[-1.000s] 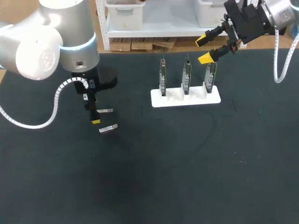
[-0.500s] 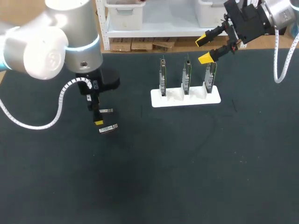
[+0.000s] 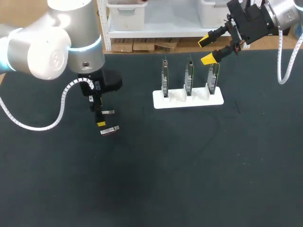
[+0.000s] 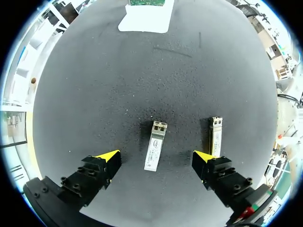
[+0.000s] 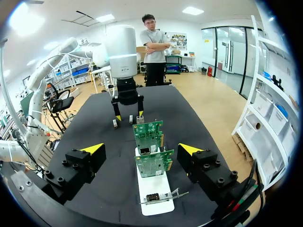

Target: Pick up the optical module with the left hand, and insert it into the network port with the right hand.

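Two lie flat on the dark worktop (image 3: 189, 179), well apart from the white rack (image 3: 188, 100) on our left arm's side of it: one optical module (image 4: 155, 145) and a second module (image 4: 215, 136), parallel to each other.

We judge the first step to be in hand, with the pick not yet made. Our left gripper (image 4: 155, 158) hovers over the optical module, its fingers wide apart and straddling it without touching. The second module sits just outside one finger.

As we read it, the next move calls for a straight descent and a close across the module's long sides, without nudging the neighbour. A handover would follow to our right gripper (image 3: 205, 50), which hangs above the rack's end farthest from the modules, fingers apart and empty.

Each module is a slim, silvery metal bar with a pale label along its top and a two-holed end pointing toward the rack. We expect it to be hard and slick, so it wants a square grip.

The rack is a matte white block holding three green circuit boards (image 3: 189, 75) upright on edge. A small metal cage (image 5: 145, 151) on one board looks to be the network port. The worktop is a fine-grained dark mat.
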Robot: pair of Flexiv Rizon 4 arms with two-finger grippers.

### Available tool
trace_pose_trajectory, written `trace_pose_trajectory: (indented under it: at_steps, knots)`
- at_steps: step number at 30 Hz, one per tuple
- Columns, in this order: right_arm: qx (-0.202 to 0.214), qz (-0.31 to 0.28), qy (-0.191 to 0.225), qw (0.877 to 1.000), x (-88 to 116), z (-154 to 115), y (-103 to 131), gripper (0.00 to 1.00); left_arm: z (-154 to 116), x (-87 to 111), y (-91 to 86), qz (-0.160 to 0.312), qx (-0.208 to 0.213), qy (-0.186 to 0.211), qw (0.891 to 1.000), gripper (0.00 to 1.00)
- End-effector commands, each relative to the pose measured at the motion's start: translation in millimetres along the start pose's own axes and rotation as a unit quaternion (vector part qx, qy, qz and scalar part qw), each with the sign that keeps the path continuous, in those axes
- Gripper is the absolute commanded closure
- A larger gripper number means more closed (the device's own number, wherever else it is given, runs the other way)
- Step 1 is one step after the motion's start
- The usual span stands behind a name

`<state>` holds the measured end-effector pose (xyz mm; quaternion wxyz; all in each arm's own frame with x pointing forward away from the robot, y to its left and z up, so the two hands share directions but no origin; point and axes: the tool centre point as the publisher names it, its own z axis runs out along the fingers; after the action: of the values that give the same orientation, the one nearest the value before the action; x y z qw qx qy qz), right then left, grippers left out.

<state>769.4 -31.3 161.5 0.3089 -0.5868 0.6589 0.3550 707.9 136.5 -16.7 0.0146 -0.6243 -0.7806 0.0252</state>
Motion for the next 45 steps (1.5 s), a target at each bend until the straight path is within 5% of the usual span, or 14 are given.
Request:
trace_pose_trajectory:
  at_steps: [1, 13, 15, 16, 18, 38, 45]
  knots:
    - [0.001, 0.000, 0.000, 1.000, 0, 0, 1, 0.00, 0, -0.2, 2.1, 0.000, 0.003, 0.001, 1.000, 0.00]
    - [0.001, 0.000, 0.000, 1.000, 0, 0, 1, 0.00, 3, 0.0, 2.7, 0.004, 0.005, -0.003, 1.000, 0.00]
    - [0.001, 0.000, 0.000, 1.000, 0, 0, 1, 0.00, 3, 0.0, 2.8, 0.003, 0.005, -0.003, 1.000, 0.51]
    - [0.001, 0.000, 0.000, 1.000, 0, 0, 1, 0.00, 3, -0.1, 2.9, 0.005, 0.005, -0.003, 1.000, 0.58]
    - [0.001, 0.000, 0.000, 1.000, 0, 0, 1, 0.00, 4, -0.1, 3.5, 0.006, 0.004, -0.004, 1.000, 1.00]
    - [0.001, 0.000, 0.000, 1.000, 0, 0, 1, 0.00, 11, 8.6, 2.3, -0.001, 0.012, -0.022, 1.000, 1.00]
    - [0.001, 0.000, 0.000, 1.000, 0, 0, 1, 0.00, 4, 12.4, -0.5, 0.018, 0.004, -0.084, 0.996, 1.00]
